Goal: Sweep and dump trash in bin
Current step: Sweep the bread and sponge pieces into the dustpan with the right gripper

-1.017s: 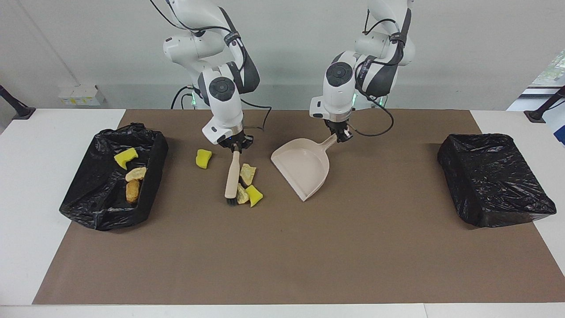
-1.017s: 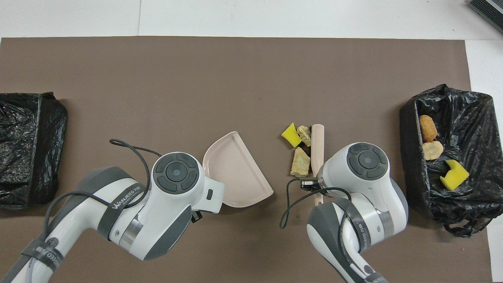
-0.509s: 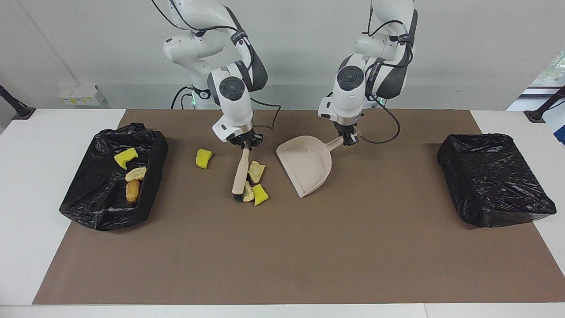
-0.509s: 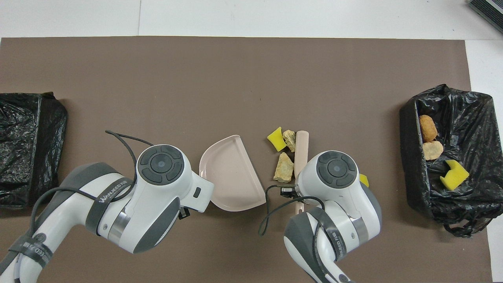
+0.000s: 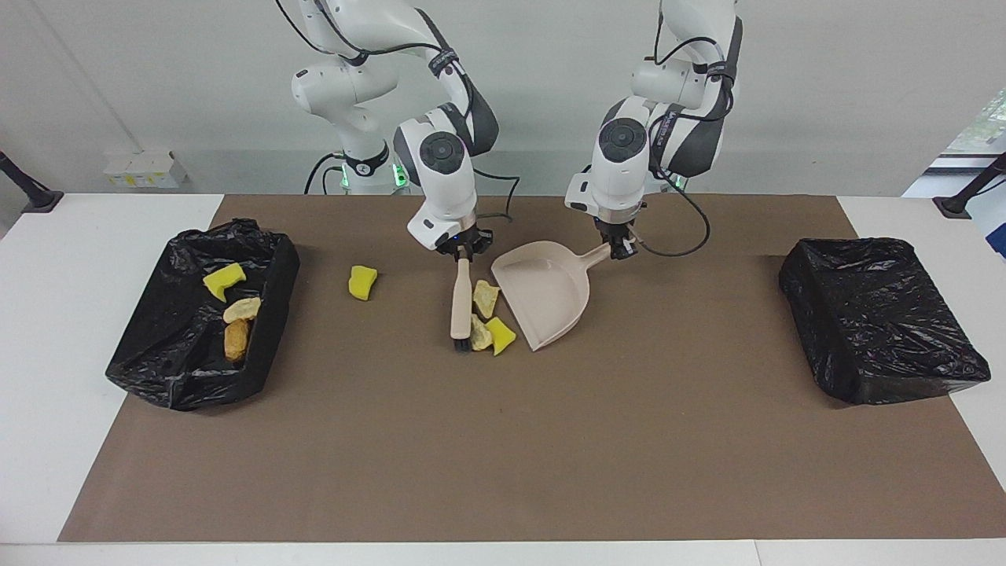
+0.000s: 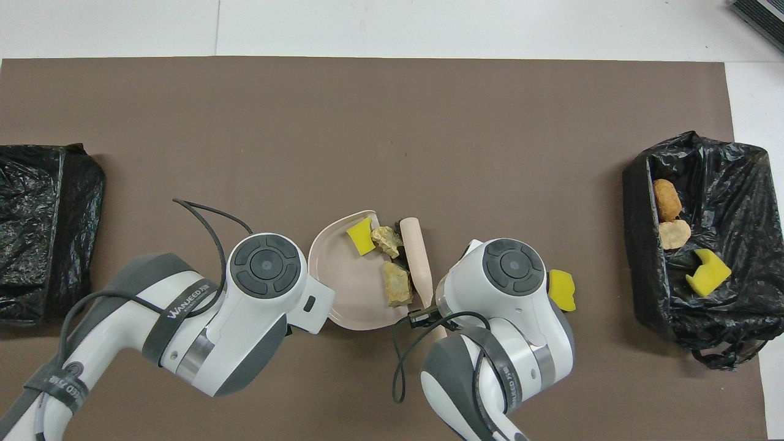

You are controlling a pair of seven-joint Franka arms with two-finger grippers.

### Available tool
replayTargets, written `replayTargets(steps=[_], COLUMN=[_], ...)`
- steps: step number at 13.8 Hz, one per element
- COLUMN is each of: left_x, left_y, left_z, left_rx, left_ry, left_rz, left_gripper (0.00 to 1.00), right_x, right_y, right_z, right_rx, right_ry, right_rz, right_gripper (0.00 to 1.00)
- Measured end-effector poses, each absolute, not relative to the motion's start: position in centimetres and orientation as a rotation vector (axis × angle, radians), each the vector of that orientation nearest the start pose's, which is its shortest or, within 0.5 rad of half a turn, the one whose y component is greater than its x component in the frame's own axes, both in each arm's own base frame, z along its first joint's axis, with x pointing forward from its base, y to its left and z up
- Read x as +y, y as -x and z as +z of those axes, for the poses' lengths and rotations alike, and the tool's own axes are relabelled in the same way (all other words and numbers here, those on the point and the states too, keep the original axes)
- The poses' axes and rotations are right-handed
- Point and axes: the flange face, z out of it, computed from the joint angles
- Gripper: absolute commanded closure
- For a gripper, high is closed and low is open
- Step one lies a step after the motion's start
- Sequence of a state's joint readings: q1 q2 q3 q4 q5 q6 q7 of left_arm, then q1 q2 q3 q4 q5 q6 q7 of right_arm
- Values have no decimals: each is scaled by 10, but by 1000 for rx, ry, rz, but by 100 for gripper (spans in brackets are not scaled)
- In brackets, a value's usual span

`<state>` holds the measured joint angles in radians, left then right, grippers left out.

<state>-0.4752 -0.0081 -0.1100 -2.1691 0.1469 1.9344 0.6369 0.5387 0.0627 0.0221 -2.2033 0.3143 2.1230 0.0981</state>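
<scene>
Since half a second ago, the three scraps, two tan bread-like pieces (image 5: 485, 298) (image 5: 480, 334) and a yellow sponge chunk (image 5: 501, 336), are sitting pushed against the open lip of the beige plastic dustpan (image 5: 550, 295), seemingly just crossing onto it. We are seeing the beige-handled brush (image 5: 460, 303) pressing beside them, gripped at its handle end by the right gripper (image 5: 462, 250). The left gripper (image 5: 619, 244) is clamping the dustpan's handle. Another yellow sponge chunk (image 5: 362, 282) is lying alone toward the right arm's end. Three more scraps are resting in the black bag-lined bin (image 5: 181, 369) there. A second black bin (image 5: 880, 322) is standing at the left arm's end.
</scene>
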Motion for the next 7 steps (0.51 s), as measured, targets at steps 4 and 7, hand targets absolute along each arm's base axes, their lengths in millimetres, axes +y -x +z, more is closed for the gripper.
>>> replayTargets(steps=[4, 7], left_x=[-271, -270], left_y=[-429, -430], left_z=[381, 381], left_rx=[1802, 1805], left_ry=[2389, 2388], left_rz=[340, 332], left_gripper=[100, 100], right_x=[316, 284], right_y=[-423, -432], right_z=[367, 400], right_rx=[-513, -464], right_ry=[2807, 2794], right_rz=[417, 504], right_gripper=[100, 100])
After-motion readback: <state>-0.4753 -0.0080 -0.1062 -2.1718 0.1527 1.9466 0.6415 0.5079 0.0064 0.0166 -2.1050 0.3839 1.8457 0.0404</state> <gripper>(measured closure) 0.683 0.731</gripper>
